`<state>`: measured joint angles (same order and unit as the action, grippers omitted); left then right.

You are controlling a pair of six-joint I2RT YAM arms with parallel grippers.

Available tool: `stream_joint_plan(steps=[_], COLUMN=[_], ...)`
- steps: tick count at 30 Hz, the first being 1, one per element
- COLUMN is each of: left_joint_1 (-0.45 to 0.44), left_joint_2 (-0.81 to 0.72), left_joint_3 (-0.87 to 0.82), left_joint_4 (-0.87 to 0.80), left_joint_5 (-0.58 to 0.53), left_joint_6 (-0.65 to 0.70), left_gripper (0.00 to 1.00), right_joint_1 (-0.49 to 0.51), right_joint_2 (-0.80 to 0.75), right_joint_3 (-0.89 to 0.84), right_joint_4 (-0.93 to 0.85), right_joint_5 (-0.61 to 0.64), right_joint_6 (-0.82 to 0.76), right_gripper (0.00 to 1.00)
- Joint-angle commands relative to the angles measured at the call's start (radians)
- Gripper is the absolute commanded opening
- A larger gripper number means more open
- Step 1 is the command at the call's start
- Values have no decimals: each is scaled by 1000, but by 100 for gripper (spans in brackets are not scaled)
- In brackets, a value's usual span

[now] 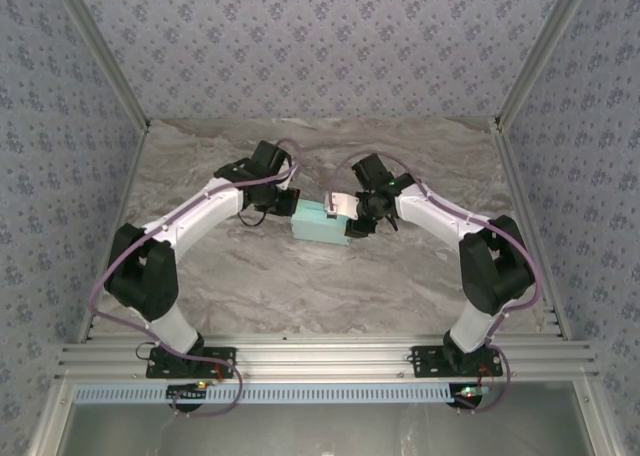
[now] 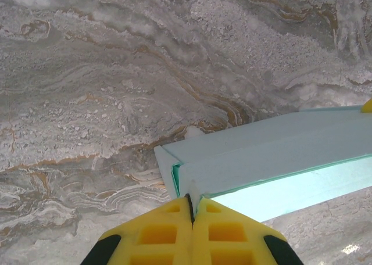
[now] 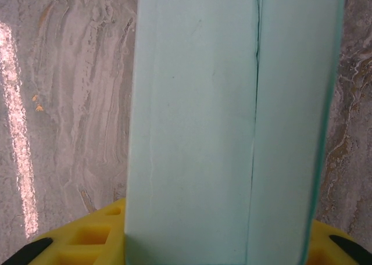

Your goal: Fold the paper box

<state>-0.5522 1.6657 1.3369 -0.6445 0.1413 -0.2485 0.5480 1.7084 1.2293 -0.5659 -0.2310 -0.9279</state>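
One paper box point(image 1: 322, 223) held by two claws at the middle of the table point(image 1: 250, 276)
We see the left claw point(image 2: 190, 207) pinched tight on a thin card edge at the box's corner. The right claw point(image 1: 352, 221) is part open and grips across its width. We judge the card light, springy and easily crushed, so we would hold it gently by folded edges and corners, never mid-panel.

White left arm point(image 1: 203, 209) and right arm point(image 1: 437, 212), rounded black joints point(image 1: 145, 266), thin lilac cables point(image 1: 97, 281) looped alongside; yellow waffle-moulded fingers point(image 2: 157, 233) with black corners.
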Motion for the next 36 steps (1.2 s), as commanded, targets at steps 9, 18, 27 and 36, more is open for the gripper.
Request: stream_joint_plan(steps=[9,18,27,36], left_joint_1=[-12,-12,-15,-17], left_joint_2=[36,47,30,-9], left_joint_3=[44,55,-29,-156], left_joint_4=[-58,-56,-1,97], left_joint_5=[63,116,101,54], left_joint_6=[-114,-146,-142,-111], left_gripper=[0,0,0,0], right_joint_1=[14,9,9,8], right_joint_2=[59,62,60,51], right_joint_3=[-28,-28,-28,-65], right_joint_4=[-72,-61,-49,-40], right_joint_5=[105,101,99,82], right_joint_6=[-8,8,6,-14], right_gripper=[39,39,39,39])
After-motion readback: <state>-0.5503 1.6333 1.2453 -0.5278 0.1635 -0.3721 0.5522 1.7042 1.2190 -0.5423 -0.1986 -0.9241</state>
